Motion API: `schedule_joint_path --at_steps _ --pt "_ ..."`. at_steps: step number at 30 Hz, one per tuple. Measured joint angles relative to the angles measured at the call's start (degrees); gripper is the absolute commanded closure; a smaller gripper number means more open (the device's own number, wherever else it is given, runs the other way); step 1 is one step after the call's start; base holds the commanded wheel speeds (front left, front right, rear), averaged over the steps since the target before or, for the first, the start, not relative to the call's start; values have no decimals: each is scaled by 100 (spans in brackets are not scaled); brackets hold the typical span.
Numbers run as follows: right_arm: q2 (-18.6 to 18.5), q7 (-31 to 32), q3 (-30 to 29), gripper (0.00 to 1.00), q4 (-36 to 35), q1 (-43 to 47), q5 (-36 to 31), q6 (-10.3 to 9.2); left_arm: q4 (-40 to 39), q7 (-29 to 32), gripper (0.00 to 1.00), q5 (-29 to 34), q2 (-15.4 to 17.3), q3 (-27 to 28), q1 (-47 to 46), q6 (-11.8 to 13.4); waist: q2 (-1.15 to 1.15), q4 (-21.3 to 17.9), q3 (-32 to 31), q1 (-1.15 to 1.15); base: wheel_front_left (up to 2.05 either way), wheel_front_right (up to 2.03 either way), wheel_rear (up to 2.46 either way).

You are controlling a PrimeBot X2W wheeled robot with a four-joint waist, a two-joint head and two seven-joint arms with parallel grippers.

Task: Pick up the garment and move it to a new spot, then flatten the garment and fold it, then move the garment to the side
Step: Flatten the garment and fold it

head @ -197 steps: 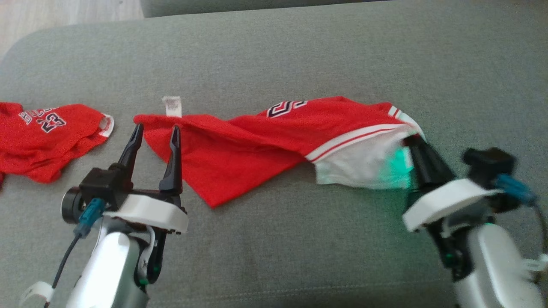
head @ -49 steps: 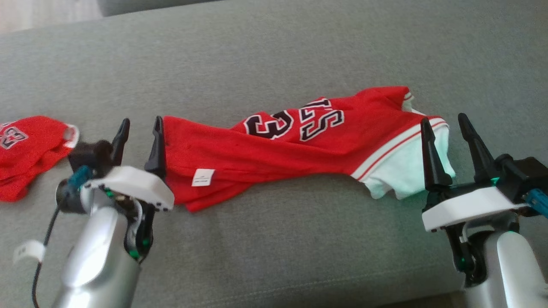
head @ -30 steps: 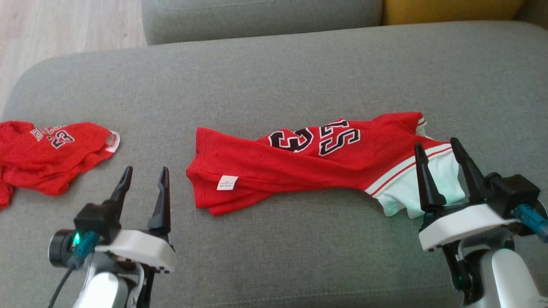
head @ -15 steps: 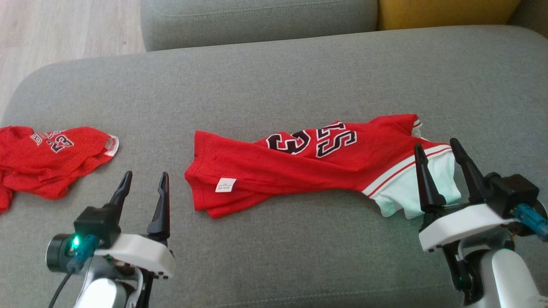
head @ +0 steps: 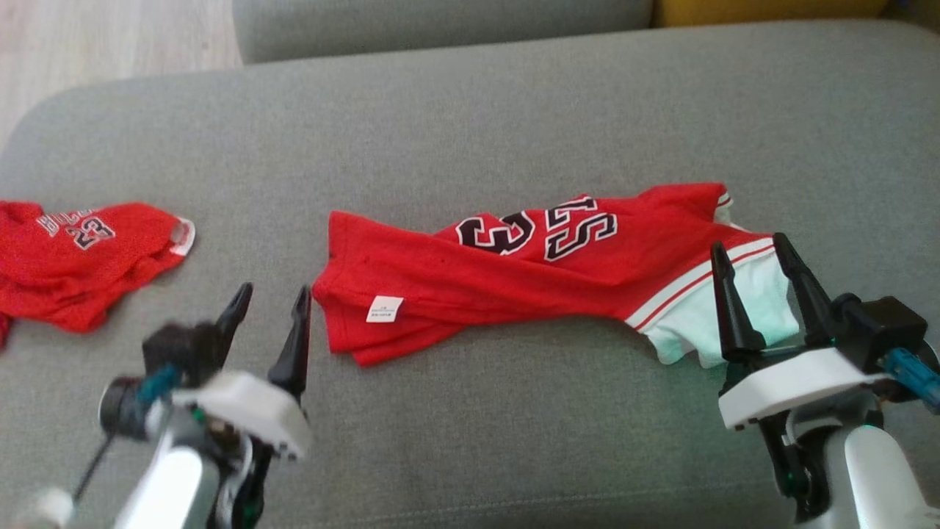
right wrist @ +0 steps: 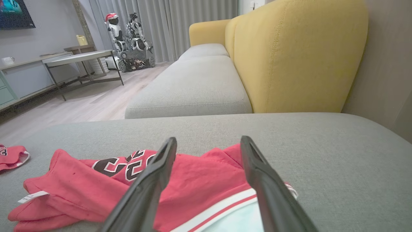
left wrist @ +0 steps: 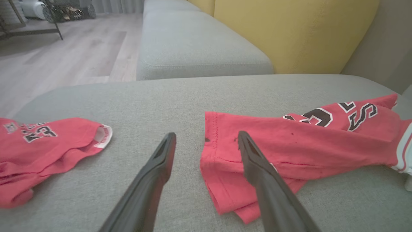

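A red garment [head: 514, 275] with black-and-white number lettering and a white, striped right end lies loosely folded and creased across the grey cushion [head: 470, 132]. A white tag sits near its left end. My left gripper [head: 270, 297] is open just off the garment's left edge [left wrist: 212, 141], empty, its right finger [left wrist: 257, 164] over the fabric in the left wrist view. Over the white end, my right gripper [head: 749, 246] stands open with nothing between its fingers; the garment [right wrist: 193, 180] lies under them in the right wrist view.
A second red garment [head: 81, 253] with the number 23 lies crumpled at the cushion's left end [left wrist: 42, 145]. Behind are another grey seat [right wrist: 193, 83], a yellow backrest [right wrist: 296, 54], wooden floor [head: 110, 37] and a table [right wrist: 80, 58].
My left gripper has moved right and forward to the garment's left edge and is blurred with motion. The head view has shifted slightly. The right gripper has opened and risen a little, and the garment lies differently.
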Motion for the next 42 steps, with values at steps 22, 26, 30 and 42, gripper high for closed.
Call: schedule_joint_path --at_steps 22,26,30,42 --pt "0 -71 105 0 162 -253 114 0 2510 771 100 -1015 -318 -59 -1586 -1042 0 -367 691 1 0 0 0" --pt "0 -94 67 0 185 -254 153 0 2521 636 100 -966 -312 -127 -1591 -1046 0 -360 689 1 0 0 0" --pt "1 -73 -132 0 227 -252 122 0 2503 407 100 -858 -287 -132 -1658 -980 0 -340 675 0 0 0 0" --pt "-7 978 -633 0 601 381 -209 0 2261 300 100 -808 -237 -155 -1657 -867 0 -269 828 0 0 0 0"
